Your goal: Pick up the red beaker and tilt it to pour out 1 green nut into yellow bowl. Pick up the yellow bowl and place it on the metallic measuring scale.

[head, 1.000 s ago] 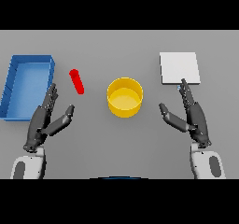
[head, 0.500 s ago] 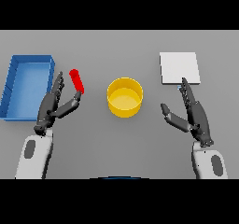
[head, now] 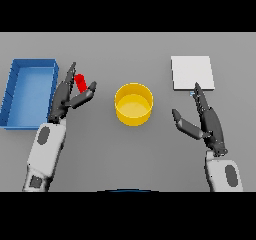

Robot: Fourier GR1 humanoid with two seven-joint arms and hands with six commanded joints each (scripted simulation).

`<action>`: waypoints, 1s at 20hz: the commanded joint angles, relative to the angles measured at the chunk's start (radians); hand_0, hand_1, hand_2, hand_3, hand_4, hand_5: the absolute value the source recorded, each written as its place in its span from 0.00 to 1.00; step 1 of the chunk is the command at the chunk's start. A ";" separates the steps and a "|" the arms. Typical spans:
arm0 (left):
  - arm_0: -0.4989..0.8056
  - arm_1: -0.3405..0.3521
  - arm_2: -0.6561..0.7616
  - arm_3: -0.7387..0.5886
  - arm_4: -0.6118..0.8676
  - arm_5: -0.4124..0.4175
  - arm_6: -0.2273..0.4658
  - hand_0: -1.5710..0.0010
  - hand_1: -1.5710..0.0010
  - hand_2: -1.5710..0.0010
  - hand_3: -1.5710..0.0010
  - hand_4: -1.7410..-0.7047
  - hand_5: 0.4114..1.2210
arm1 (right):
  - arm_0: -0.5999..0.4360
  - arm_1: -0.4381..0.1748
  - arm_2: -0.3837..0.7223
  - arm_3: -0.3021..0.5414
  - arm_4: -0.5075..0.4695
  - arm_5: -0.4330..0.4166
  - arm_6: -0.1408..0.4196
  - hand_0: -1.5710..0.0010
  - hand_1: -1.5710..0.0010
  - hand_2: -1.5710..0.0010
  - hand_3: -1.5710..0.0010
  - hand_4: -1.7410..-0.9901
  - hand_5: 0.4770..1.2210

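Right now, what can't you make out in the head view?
- Red beaker: lower part hidden behind the left hand; whether the fingers touch it cannot be told.
- Green nut: none shows; the beaker's inside is not visible.
- Metallic measuring scale: near edge partly covered by the right hand's fingertips.

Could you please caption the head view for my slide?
Left robot hand open around the red beaker, beside the yellow bowl.
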 commanded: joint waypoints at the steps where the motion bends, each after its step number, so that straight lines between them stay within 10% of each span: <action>1: -0.015 -0.002 0.002 0.029 -0.009 0.010 -0.007 1.00 1.00 1.00 1.00 0.50 0.28 | -0.010 -0.003 -0.004 -0.006 -0.001 -0.003 0.003 1.00 1.00 1.00 1.00 0.58 0.21; 9: -0.106 -0.015 0.050 0.183 0.010 0.024 -0.119 1.00 1.00 0.97 0.98 0.38 0.39 | 0.009 0.002 -0.004 -0.016 -0.005 -0.006 -0.001 1.00 1.00 1.00 1.00 0.59 0.23; 14: -0.162 -0.049 0.102 0.258 0.047 0.060 -0.154 0.40 0.41 0.42 0.47 0.31 0.66 | 0.003 -0.004 -0.015 -0.012 -0.010 -0.010 0.011 1.00 1.00 1.00 1.00 0.60 0.23; 20: -0.161 -0.050 0.070 0.265 0.037 0.074 -0.192 0.11 0.11 0.11 0.20 0.15 0.91 | 0.012 -0.002 -0.010 -0.005 -0.005 -0.005 0.005 1.00 1.00 1.00 1.00 0.60 0.23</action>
